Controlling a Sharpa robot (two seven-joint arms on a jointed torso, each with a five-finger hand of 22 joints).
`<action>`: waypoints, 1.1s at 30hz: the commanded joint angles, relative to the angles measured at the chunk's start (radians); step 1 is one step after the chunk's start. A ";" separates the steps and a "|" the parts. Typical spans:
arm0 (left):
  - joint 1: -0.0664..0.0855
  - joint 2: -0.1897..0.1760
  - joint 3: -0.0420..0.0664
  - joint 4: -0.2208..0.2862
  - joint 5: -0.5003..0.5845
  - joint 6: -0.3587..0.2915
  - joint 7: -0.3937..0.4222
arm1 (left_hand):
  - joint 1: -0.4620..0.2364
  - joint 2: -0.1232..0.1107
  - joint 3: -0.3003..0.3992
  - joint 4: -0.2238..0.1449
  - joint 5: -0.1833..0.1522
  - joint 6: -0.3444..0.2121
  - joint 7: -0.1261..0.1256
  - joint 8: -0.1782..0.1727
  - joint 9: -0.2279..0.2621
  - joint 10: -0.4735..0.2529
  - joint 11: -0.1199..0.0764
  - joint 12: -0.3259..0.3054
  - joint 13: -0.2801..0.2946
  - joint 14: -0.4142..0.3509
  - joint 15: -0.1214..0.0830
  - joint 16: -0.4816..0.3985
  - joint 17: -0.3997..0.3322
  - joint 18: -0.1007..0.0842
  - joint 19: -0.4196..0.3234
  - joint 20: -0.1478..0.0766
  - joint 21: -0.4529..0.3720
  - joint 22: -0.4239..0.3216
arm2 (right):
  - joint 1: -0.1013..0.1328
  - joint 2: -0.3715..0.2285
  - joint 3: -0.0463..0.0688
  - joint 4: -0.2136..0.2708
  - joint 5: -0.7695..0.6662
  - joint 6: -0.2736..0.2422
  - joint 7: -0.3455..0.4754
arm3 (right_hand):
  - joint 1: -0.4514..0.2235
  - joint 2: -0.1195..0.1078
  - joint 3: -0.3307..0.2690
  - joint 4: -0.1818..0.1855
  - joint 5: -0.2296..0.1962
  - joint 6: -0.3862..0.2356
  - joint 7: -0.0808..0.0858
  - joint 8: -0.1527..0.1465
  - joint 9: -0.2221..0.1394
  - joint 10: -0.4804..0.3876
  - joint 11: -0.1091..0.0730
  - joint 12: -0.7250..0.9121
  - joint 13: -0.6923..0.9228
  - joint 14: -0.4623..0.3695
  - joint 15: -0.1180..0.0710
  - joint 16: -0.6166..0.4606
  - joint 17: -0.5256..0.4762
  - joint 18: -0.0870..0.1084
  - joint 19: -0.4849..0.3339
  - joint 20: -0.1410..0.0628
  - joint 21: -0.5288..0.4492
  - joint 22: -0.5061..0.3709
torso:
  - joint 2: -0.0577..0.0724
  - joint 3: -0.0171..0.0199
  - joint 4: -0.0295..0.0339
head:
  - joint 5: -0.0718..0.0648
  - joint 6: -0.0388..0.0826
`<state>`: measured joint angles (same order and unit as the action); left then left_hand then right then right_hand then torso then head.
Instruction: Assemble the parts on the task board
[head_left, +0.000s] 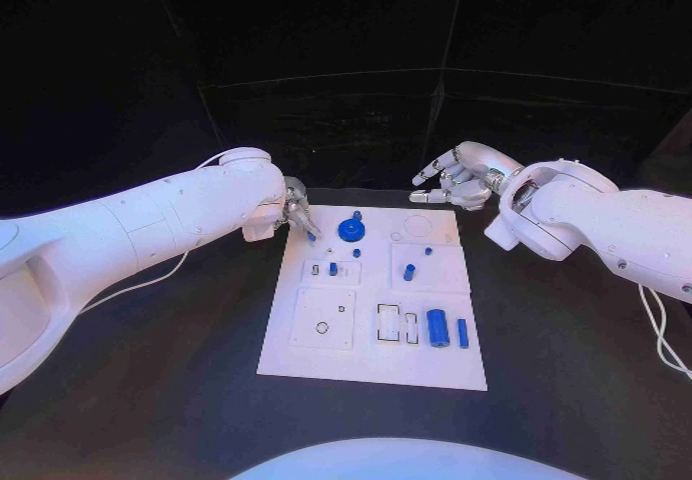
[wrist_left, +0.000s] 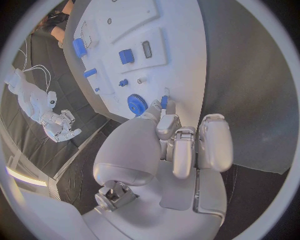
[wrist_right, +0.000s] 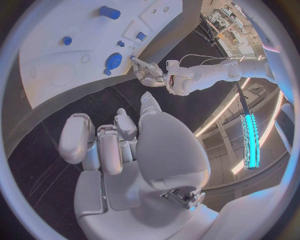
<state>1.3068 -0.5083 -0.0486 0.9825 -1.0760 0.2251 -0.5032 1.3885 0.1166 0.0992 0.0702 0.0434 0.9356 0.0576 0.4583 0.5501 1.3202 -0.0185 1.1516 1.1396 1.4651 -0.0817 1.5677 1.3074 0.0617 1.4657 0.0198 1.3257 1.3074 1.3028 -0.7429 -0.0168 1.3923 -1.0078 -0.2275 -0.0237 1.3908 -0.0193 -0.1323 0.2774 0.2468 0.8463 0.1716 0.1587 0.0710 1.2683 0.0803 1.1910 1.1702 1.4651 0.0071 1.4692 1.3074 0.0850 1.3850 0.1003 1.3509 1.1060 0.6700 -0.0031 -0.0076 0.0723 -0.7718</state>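
The white task board (head_left: 325, 355) lies in the middle of the black table. My left hand (head_left: 294, 214) hovers over the board's far left corner and pinches a small blue part (wrist_left: 164, 102) between thumb and finger, just beside the blue gear (head_left: 352, 230) that sits on the board. The left wrist view shows the gear (wrist_left: 136, 104) next to the pinched part. My right hand (head_left: 459, 176) hangs beyond the board's far right corner, fingers loosely bent and apart, holding nothing. Its palm and fingers (wrist_right: 122, 137) are seen above bare table.
Several blue parts sit on the board: small pegs (head_left: 333, 268) (head_left: 410, 271), a thick cylinder (head_left: 437, 323) and a slim bar (head_left: 463, 333) near the front right. Black table (head_left: 144, 380) surrounds the board. A white cable (head_left: 159, 275) trails at the left.
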 joint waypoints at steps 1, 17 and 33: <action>0.002 -0.018 0.000 0.024 0.076 -0.094 0.020 | -0.015 -0.003 0.097 -0.071 0.004 -0.006 -0.005 0.012 0.023 -0.005 -0.004 -0.023 -0.021 0.106 -0.003 0.003 0.263 0.002 0.022 0.000 -0.006 -0.001 | 0.002 -0.001 0.001 0.000 0.002 0.012 0.000 | 0.004 0.017 -0.008 0.000 0.014 -0.009 -0.002 0.005 -0.002 -0.004 0.000 -0.003 -0.002 0.070 -0.008 -0.006 0.116 0.003 -0.007 0.003 -0.005 -0.003 | -0.001 0.0011 0.0020 | 0.000 -0.002; -0.014 -0.157 -0.002 0.272 0.140 -0.240 0.047 | -0.139 -0.085 0.356 -0.131 0.005 -0.022 -0.004 0.059 0.064 0.009 -0.004 -0.037 -0.040 0.106 -0.002 0.003 0.263 0.002 0.025 0.002 -0.008 0.005 | 0.002 -0.008 0.000 0.001 -0.005 0.006 0.000 | 0.008 0.022 -0.011 -0.002 0.030 -0.009 -0.003 0.008 -0.002 -0.005 0.000 -0.001 -0.001 0.069 -0.008 -0.007 0.114 0.003 -0.007 0.002 -0.006 -0.004 | -0.004 -0.0008 0.0046 | 0.005 -0.008; -0.049 -0.260 -0.035 0.434 -0.069 -0.231 0.044 | -0.194 -0.125 0.482 -0.160 0.005 -0.028 -0.004 0.084 0.082 0.010 -0.004 -0.041 -0.049 0.106 -0.001 0.003 0.263 0.003 0.025 0.003 -0.013 0.004 | 0.001 -0.015 0.000 0.002 -0.006 0.004 -0.001 | 0.009 0.023 -0.012 -0.002 0.031 -0.009 -0.003 0.008 -0.002 -0.005 0.000 -0.002 -0.002 0.070 -0.008 -0.007 0.115 0.003 -0.007 0.002 -0.006 -0.004 | -0.003 -0.0012 0.0045 | 0.016 -0.007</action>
<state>1.2572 -0.7669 -0.0838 1.4104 -1.0646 -0.0018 -0.4747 1.2006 -0.0067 0.4462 0.0372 0.0461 0.9128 0.0534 0.5378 0.6320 1.3258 -0.0231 1.1102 1.0910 1.4651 -0.0818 1.5677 1.3074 0.0616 1.4656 0.0198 1.3167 1.3079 1.3023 -0.7578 -0.0173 1.3931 -1.0108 -0.2231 -0.0262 1.3972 -0.0048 -0.1376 0.2772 0.2748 0.8429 0.1683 0.1624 0.0703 1.2683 0.0803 1.1910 1.1684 1.4651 0.0071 1.4642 1.3081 0.0851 1.3850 0.1003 1.3509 1.1025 0.6657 -0.0046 -0.0012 0.0864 -0.7797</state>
